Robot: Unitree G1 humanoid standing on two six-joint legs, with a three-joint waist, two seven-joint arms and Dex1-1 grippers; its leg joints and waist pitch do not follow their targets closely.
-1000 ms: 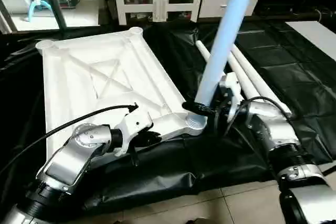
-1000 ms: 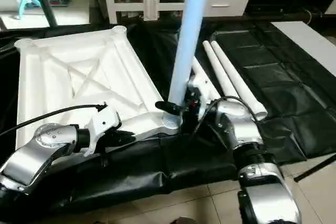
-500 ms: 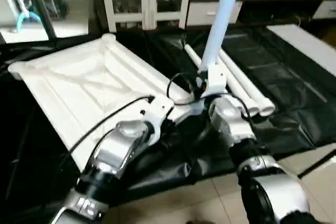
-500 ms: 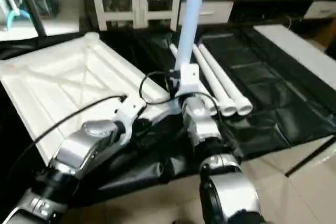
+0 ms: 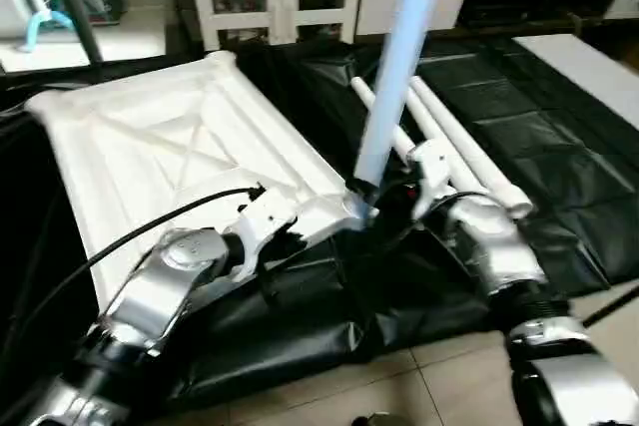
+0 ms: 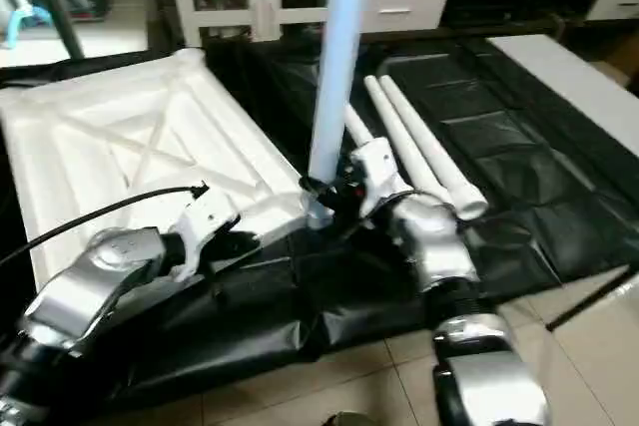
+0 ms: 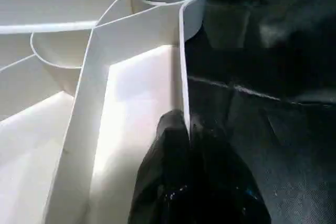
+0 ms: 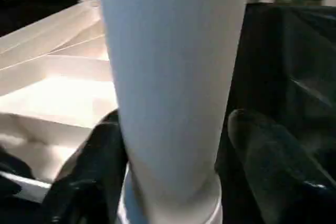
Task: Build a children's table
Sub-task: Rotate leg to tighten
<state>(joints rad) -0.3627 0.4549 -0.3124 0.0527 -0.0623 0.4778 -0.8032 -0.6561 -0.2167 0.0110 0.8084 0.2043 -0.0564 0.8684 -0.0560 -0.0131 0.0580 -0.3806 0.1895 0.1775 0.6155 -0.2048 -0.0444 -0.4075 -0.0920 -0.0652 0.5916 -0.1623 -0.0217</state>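
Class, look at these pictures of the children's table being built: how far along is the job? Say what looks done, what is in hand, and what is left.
Done: one leg stands upright in the near corner socket of the upturned tabletop. In hand: the left hand is shut on the tabletop's rim, steadying it, while the right hand sits around the leg's base, one finger standing apart from it. Left: three legs lie on the black sheet.

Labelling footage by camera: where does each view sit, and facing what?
Left eye view: on the head, looking down over silver forearms at white plastic X-ribbed tabletop on black sheeting.
Right eye view: same scene, slightly offset; upright white tubular leg.
Left wrist view: along left gripper, pinching tabletop's rim.
Right wrist view: along right gripper, open around that leg.
Both wrist views share the leg's base.
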